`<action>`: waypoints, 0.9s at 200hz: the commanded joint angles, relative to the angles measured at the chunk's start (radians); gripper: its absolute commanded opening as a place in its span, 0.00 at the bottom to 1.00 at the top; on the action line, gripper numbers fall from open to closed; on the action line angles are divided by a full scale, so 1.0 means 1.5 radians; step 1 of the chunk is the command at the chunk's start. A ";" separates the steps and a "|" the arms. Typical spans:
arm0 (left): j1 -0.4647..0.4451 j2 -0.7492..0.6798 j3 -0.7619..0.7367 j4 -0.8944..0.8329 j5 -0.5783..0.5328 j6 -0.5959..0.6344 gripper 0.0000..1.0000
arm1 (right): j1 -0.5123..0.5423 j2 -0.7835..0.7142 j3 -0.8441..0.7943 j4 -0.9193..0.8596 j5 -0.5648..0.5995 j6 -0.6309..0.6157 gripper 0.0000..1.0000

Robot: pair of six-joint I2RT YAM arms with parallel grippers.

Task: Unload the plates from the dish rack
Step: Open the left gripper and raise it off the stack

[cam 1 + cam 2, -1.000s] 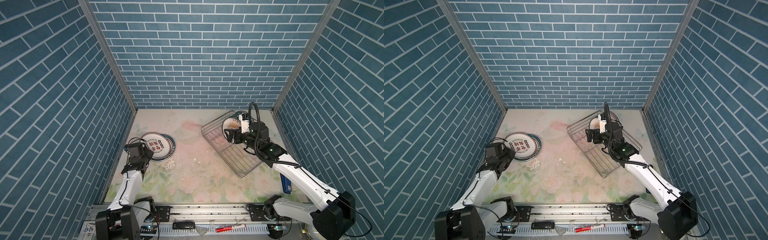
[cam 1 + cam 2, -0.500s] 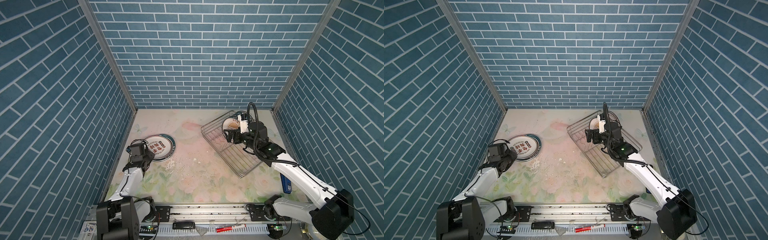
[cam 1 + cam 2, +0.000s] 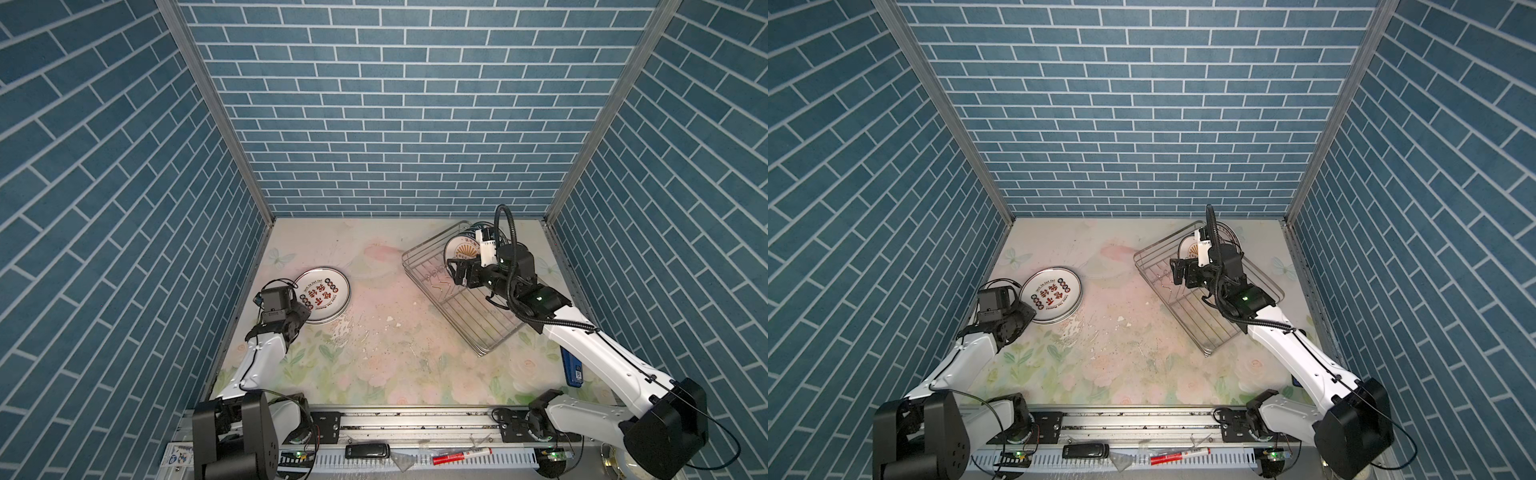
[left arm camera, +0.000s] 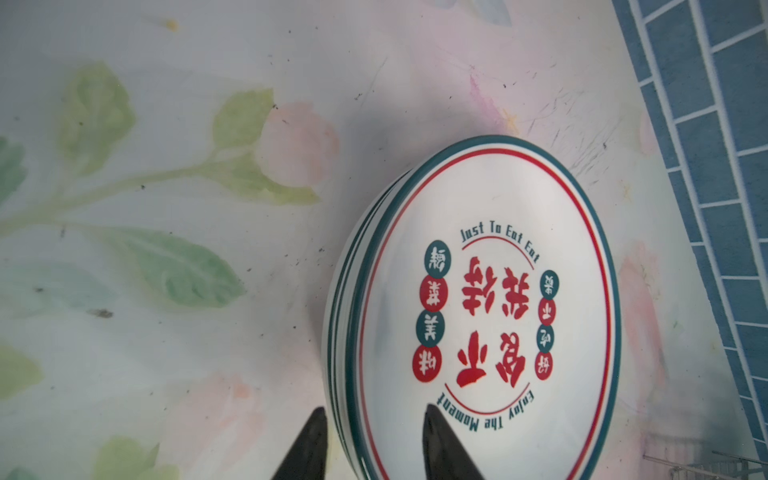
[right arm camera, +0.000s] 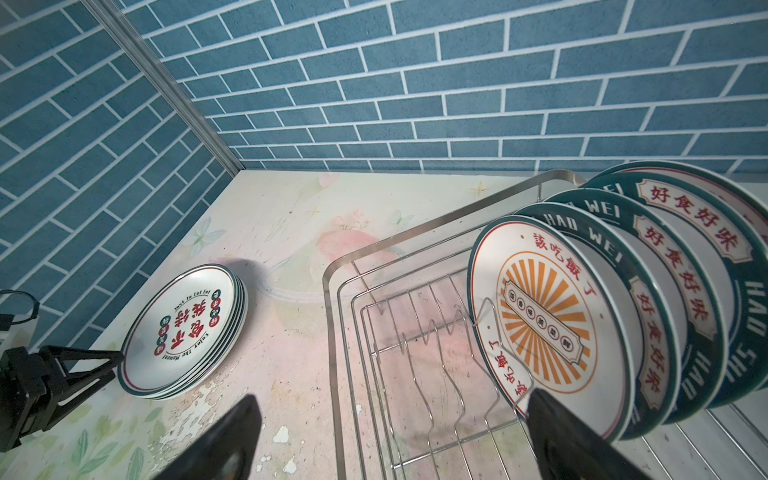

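Floral tabletop [image 3: 374, 353]: left gripper [image 4: 372, 409] low, parted astride plate stack [image 4: 490, 291]; right gripper [image 5: 392, 397] agape over dish rack [image 5: 330, 316]

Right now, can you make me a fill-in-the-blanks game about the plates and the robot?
1. The front plate in the dish rack has an ____ sunburst in its middle.
2. Plates in the rack stand upright, but the stack of plates on the table lies ____.
3. The right gripper has its jaws wide ____.
4. The walls are covered in ____ bricks.

Missing words: orange, flat, open, blue.
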 commanded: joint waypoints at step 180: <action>-0.302 0.100 0.222 -0.051 -0.034 0.205 0.99 | -0.054 0.088 0.072 -0.148 0.121 -0.037 0.99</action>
